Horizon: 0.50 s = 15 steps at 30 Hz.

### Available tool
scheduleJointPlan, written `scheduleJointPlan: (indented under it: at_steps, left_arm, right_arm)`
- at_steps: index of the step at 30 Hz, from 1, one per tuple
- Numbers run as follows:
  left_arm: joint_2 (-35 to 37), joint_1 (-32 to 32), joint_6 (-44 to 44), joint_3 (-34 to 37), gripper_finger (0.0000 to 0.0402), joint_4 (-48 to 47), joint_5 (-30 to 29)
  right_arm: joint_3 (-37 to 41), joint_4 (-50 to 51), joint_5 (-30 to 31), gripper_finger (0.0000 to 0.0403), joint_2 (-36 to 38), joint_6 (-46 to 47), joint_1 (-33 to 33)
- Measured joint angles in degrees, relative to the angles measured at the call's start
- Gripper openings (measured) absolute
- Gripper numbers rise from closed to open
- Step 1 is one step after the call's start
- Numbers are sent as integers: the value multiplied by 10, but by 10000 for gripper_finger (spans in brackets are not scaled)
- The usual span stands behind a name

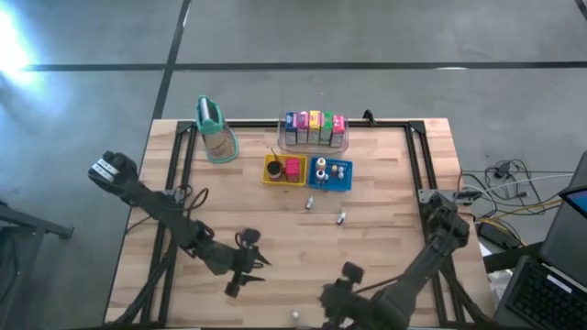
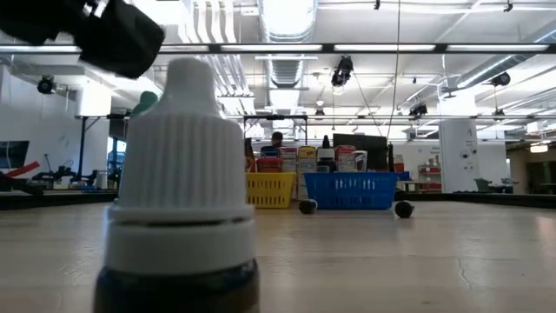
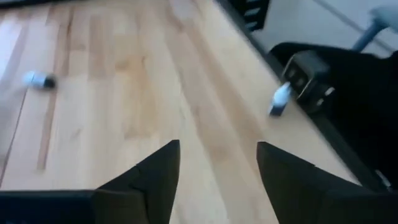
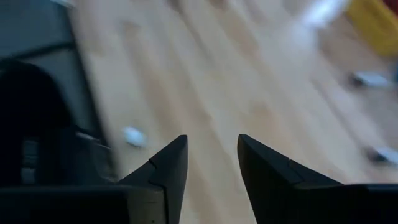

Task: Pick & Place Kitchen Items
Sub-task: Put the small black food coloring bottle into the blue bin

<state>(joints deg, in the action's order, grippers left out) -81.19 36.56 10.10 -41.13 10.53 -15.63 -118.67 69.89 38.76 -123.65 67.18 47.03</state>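
"Which arm stood closer to the loose bits?"

"Hard call. Two small white pieces [image 1: 310, 203] and [image 1: 340, 217] lay on bare wood just in front of the trays, up the table from both arms. The right gripper [image 1: 332, 298] was raised near the front edge, almost straight down the table from them; the left gripper [image 1: 246, 266] was off to their left. I'd have guessed the right was better placed. Their long axes I couldn't make out."

"Were the fingers holding anything?"

"No. Both pairs stood parted, nothing between them."

"And the containers?"

"The clear bin [image 1: 314, 144] held a row of coloured cartons [image 1: 313, 127]. The yellow tray [image 1: 271, 176] had a red block [image 1: 293, 168] and something dark; the blue tray [image 1: 344, 183] held small white pieces."
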Motion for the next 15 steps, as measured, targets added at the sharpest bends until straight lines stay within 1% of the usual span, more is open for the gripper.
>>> scheduleJointPlan:
  at_steps: [3,6,8,11,15]
  left_arm:
    - [0,12,38,23,222,-4,-40]
    - [6,18,67,41,220,-3,-71]
    - [14,18,78,48,220,-3,-86]
    - [25,17,80,52,220,-9,-95]
    - [52,19,83,57,220,-50,-97]
  right_arm:
    - [8,-120,0,144,-1,-81,-4]
    - [8,-189,-1,145,-2,-108,-11]
    - [8,-200,-9,141,-2,-107,-16]
    - [16,-199,-20,133,-2,-72,-24]
    - [20,-215,-48,132,-13,-61,-33]
